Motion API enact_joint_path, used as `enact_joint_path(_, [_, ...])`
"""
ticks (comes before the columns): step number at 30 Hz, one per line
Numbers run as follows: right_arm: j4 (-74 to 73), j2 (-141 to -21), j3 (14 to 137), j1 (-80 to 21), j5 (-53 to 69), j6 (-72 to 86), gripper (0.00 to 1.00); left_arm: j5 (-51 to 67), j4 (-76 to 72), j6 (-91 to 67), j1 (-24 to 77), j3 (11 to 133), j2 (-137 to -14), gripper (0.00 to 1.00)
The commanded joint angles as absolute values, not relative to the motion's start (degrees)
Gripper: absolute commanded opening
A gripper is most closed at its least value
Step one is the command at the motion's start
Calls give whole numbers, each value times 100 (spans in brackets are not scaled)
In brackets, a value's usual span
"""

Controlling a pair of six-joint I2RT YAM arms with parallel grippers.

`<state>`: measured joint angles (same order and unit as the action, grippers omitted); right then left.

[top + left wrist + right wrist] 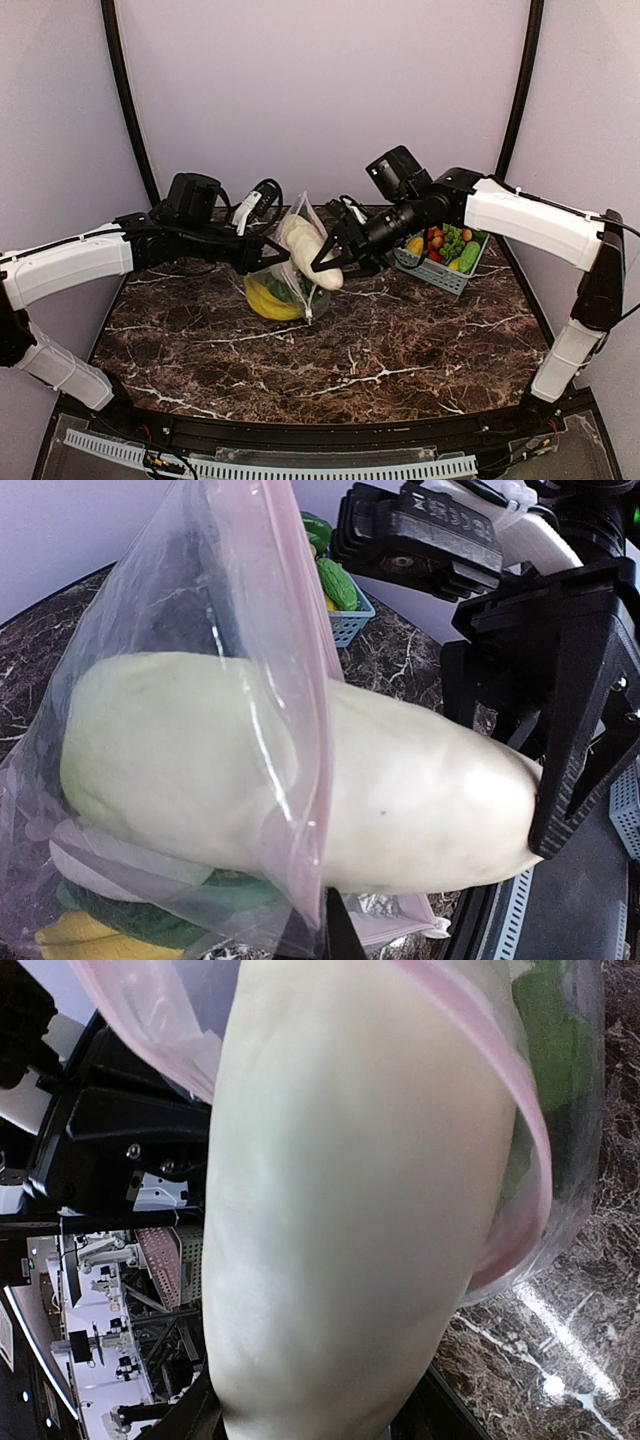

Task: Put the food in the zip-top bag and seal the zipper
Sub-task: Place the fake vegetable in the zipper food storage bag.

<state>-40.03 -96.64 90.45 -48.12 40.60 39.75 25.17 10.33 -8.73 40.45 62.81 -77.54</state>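
— Left wrist view: the long white vegetable (300, 770) lies half inside the zip-top bag (130, 630). Its thicker end is past the pink zipper (300, 680).
— And the right fingers (570, 780)?
— They are spread only as wide as the vegetable and clamped on its narrower end, outside the bag's mouth.
— The left fingers (335, 940)?
— Only a dark tip shows. It looks pinched together on the bag's mouth edge, just below the vegetable.
— Any writing?
— Raised letters on the right arm's black housing (440, 520), too blurred to read.
— Further out?
— A banana bunch (265, 300) and a green vegetable (150, 920) sit in the bag's bottom. The bag rests on the worktop (350, 370). A blue-grey basket (435, 272) of produce stands near, to its right.
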Motion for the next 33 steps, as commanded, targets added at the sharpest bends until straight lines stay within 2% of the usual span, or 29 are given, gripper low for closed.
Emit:
enact_joint_path(1, [-3843,-10015,9450,-4816,4077,3752,48,2801,947,-744,4158,6336,-7795,1])
enact_joint_path(10, [-3906,-10473,9798,-4799,3535,3595,50,2867,931,-732,4215,6343,-7740,1])
enact_joint_path(21, [-3674,-9920,9325,-4799,2981,3479,72,1651,1423,-487,4203,6479,-7479,1])
enact_joint_path(28, [-3551,-9167,8633,-5007,2245,3208,74,1560,1578,-633,4056,6580,-7682,1])
enact_joint_path(31, [-3511,-8842,8396,-5332,1755,2990,72,1558,1551,-634,4033,6556,-7667,1])
enact_joint_path(33, [-3422,-8695,8226,-5530,1465,2919,67,1558,1528,-633,4034,6542,-7649,1])
